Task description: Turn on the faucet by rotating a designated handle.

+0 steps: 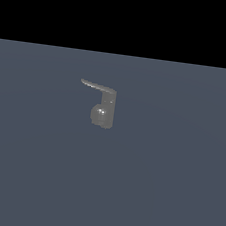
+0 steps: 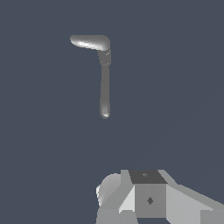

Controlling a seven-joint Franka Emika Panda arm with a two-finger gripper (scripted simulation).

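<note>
The faucet (image 1: 107, 109) is a small dull-grey post standing on the dark floor, with a round bulge low on the side toward the exterior view's left. Its handle (image 1: 97, 86), a thin flat blade, juts from the post's top toward the exterior view's left and tapers to its tip. In the wrist view the faucet (image 2: 104, 57) shows as an L of two grey bars, and I cannot tell which bar is the handle. Only blocky grey and white parts of my gripper (image 2: 148, 199) show at the picture's edge, well apart from the faucet. Its fingertips are hidden. The arm is out of the exterior view.
A flat dark blue-grey floor (image 1: 165, 192) spreads around the faucet on every side. A black band fills the upper part of the exterior view. No other object shows.
</note>
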